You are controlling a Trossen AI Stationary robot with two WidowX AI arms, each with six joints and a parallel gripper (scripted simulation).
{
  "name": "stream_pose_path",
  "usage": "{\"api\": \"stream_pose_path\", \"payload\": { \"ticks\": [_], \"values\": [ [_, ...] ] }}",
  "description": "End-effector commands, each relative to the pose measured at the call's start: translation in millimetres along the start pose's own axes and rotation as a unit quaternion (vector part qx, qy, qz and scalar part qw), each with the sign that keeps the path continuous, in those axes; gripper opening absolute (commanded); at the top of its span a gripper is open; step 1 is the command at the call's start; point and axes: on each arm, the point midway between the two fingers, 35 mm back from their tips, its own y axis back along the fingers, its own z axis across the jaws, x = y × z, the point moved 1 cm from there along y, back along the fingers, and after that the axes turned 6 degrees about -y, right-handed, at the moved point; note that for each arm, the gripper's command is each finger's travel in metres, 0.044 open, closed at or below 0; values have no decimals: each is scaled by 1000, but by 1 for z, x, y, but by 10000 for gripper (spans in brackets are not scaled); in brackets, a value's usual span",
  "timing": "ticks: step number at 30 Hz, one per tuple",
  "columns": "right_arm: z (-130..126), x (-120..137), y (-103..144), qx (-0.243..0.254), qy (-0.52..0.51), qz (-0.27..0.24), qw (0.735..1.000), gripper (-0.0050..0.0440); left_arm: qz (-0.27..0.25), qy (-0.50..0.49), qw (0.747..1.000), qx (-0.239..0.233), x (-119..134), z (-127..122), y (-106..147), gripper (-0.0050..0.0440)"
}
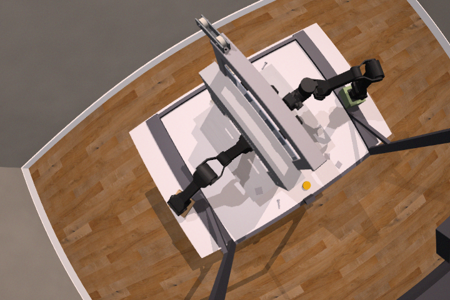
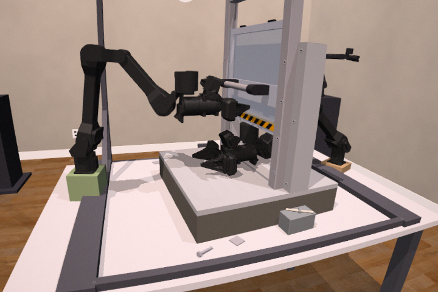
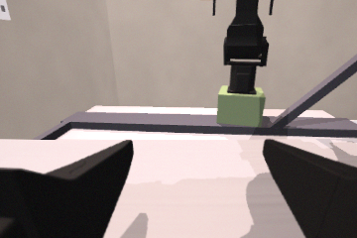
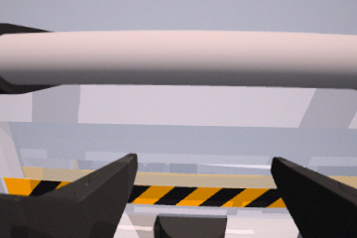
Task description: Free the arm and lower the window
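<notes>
The window (image 2: 257, 58) (image 1: 268, 122) (image 4: 152, 193) sits in its grey frame (image 2: 303, 113), its yellow-and-black striped bottom edge (image 2: 257, 121) held off the sill. My left arm (image 1: 229, 154) reaches through the opening under that edge. My left gripper (image 2: 209, 158) (image 3: 197, 146) lies open and empty on the grey platform (image 2: 226, 192) on the far side of the wall. My right gripper (image 2: 241, 109) (image 4: 203, 162) is open and empty, close to the pane, just below the window's bar handle (image 2: 235, 84) (image 4: 186, 57) and above the striped edge.
The right arm's base stands on a green block (image 2: 87, 182) (image 3: 240, 106), the left arm's on a tan block (image 2: 336, 165). A small grey block (image 2: 297, 218), a bolt (image 2: 204, 252) and a thin plate (image 2: 236, 240) lie in front of the platform. An orange disc (image 1: 306, 185) lies by the wall's end.
</notes>
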Motion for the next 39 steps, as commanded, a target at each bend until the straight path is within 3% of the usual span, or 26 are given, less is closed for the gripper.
{"api": "stream_pose_path", "payload": {
  "ticks": [1,35,39],
  "values": [
    [4,-25,0,-3,9,-25,1000,400,-42,-4,999,-5,-43,5,0,400],
    [8,-68,3,-2,11,-28,1000,400,-42,-4,999,-5,-43,5,0,400],
    [10,-82,3,-3,14,-35,999,400,-42,-4,999,-5,-43,5,0,400]
  ]
}}
